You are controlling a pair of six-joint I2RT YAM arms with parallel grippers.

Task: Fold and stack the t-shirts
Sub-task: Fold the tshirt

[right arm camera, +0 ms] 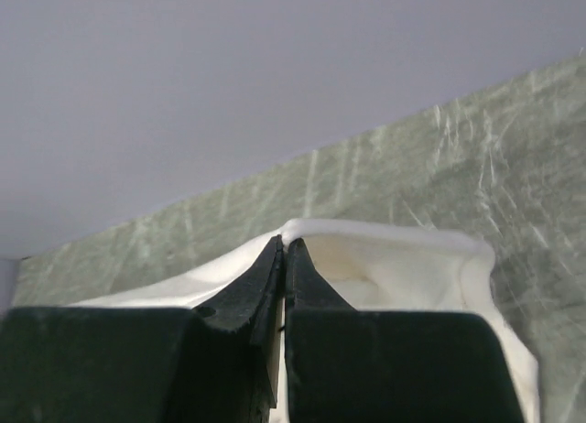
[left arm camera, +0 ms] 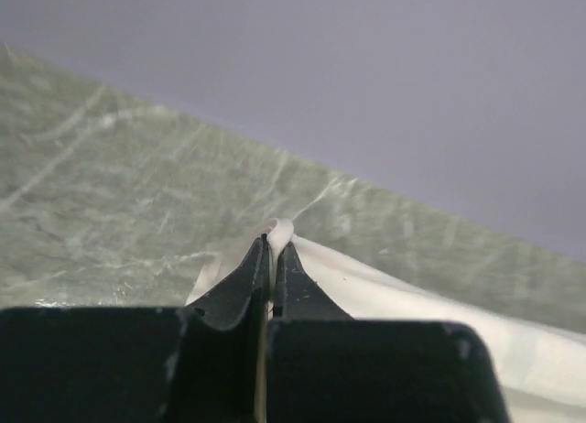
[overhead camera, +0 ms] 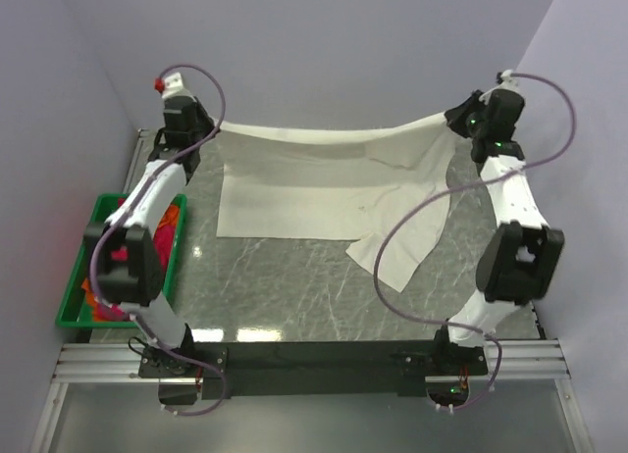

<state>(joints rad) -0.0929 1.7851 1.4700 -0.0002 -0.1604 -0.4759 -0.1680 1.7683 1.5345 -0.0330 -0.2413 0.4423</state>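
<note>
Both arms stretch to the far side of the tabletop (overhead camera: 275,286). The left tool (overhead camera: 203,129) and right tool (overhead camera: 457,118) each clamp an edge of the cream t-shirt (overhead camera: 314,183), held taut between them, its near part lying on the tabletop.

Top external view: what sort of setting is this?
Probably a robot lab cell, not a home: plain lilac walls box in a grey-green marble-patterned table, with an aluminium-rail mounting frame along its near edge.

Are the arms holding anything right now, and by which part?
Both hold the cream t-shirt by its far edge: left gripper at one end, right gripper at the other.
</note>
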